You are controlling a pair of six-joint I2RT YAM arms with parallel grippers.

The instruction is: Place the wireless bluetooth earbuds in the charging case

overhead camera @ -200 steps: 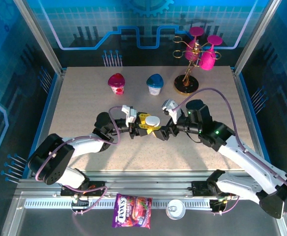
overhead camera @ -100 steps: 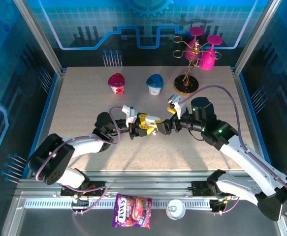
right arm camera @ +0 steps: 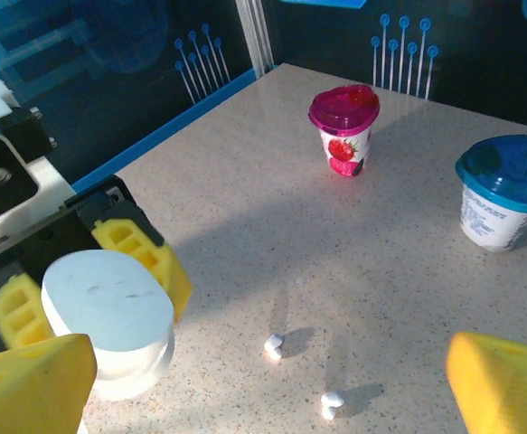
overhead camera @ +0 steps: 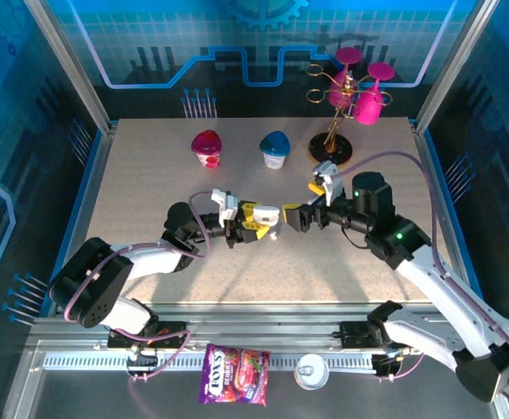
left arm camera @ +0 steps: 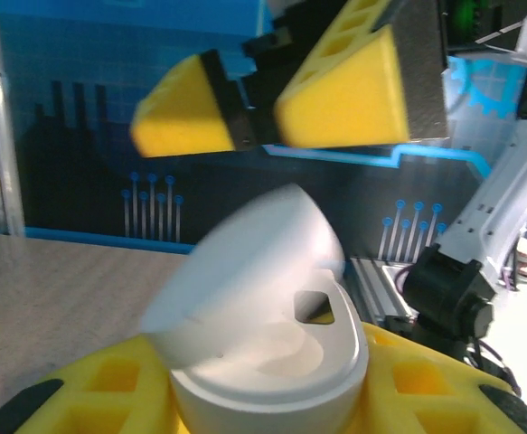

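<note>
My left gripper (overhead camera: 256, 222) is shut on the white pebble-like charging case (overhead camera: 268, 214), just above the table's middle. In the left wrist view the case (left arm camera: 272, 375) sits between my yellow fingers (left arm camera: 426, 384), its lid (left arm camera: 245, 262) tilted part-way open and blurred, with one empty slot showing. My right gripper (overhead camera: 296, 218) hovers just right of the case, open and empty. Its yellow fingertips (right arm camera: 28, 384) stand wide apart in the right wrist view. Two tiny white earbuds (right arm camera: 273, 344) (right arm camera: 332, 400) lie on the table between those fingers, right of the case (right arm camera: 109, 316).
A pink-lidded yogurt cup (overhead camera: 207, 147) and a blue-lidded one (overhead camera: 275, 148) stand at the back. A gold rack with pink glasses (overhead camera: 346, 100) is at the back right. A candy bag (overhead camera: 234, 374) and a can (overhead camera: 311, 372) lie on the front rail.
My right gripper has drawn back to the right, away from the case, and now stands open. The left gripper keeps the case, whose lid is now in motion.
</note>
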